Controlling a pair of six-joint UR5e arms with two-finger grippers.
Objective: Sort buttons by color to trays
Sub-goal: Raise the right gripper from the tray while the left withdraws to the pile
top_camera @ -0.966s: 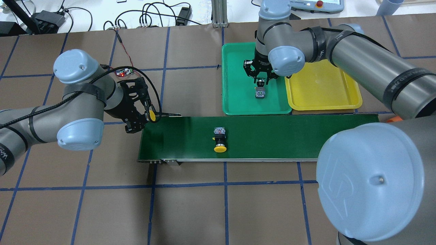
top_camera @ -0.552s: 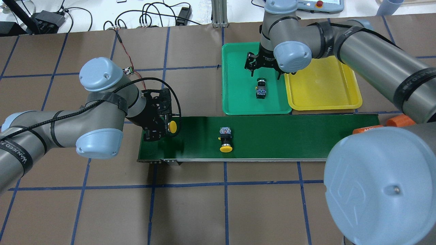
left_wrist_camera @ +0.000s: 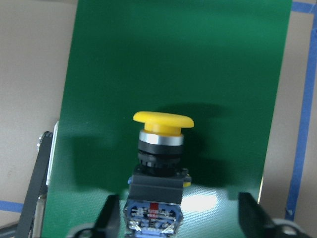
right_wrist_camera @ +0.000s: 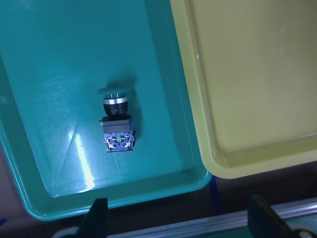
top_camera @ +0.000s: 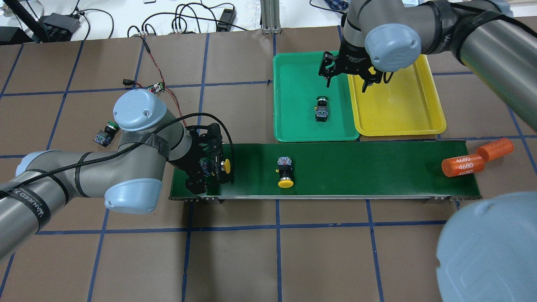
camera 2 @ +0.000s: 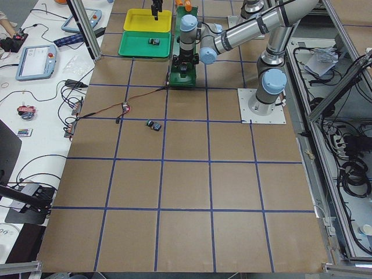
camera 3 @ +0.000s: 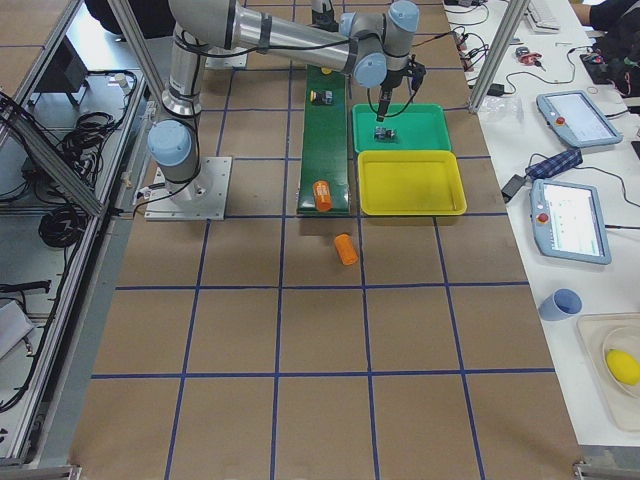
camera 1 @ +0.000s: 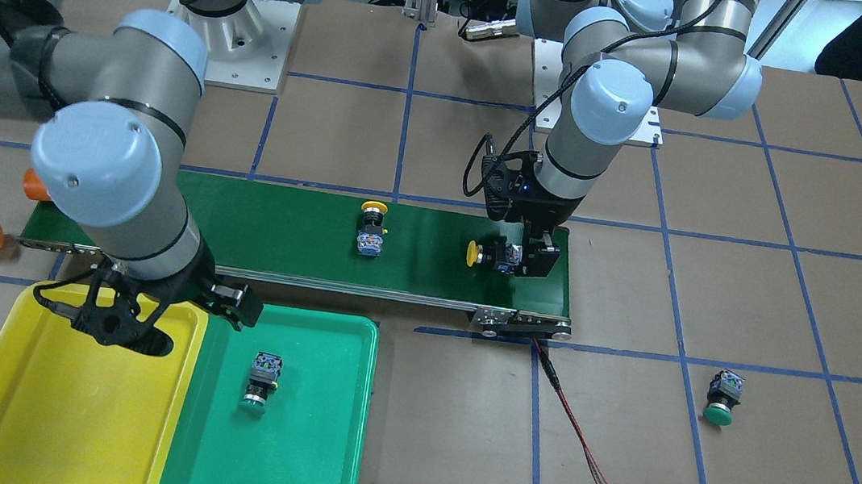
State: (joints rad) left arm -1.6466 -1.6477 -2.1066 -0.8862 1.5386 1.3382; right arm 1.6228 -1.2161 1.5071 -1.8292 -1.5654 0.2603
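Note:
My left gripper (top_camera: pixel 212 167) is low over the left end of the belt and open. A yellow button (left_wrist_camera: pixel 158 153) lies on its side between the spread fingers. A second yellow button (top_camera: pixel 285 171) lies mid-belt. One green button (top_camera: pixel 321 110) rests in the green tray (top_camera: pixel 293 126). Another green button (top_camera: pixel 105 133) lies on the table beside my left arm. My right gripper (top_camera: pixel 347 84) hangs open and empty above the seam between the green tray and the yellow tray (top_camera: pixel 402 117), which holds nothing.
The dark-green conveyor belt (top_camera: pixel 356 167) runs in front of the trays. One orange cylinder (top_camera: pixel 461 165) lies on its right end and another (top_camera: pixel 497 149) on the table beside it. A small circuit board (top_camera: pixel 155 87) with wires lies at the far left.
My left gripper carried the yellow button rightward onto the belt's left end and opened. My right gripper drew away from the green button toward the yellow tray. The mid-belt button drifted right.

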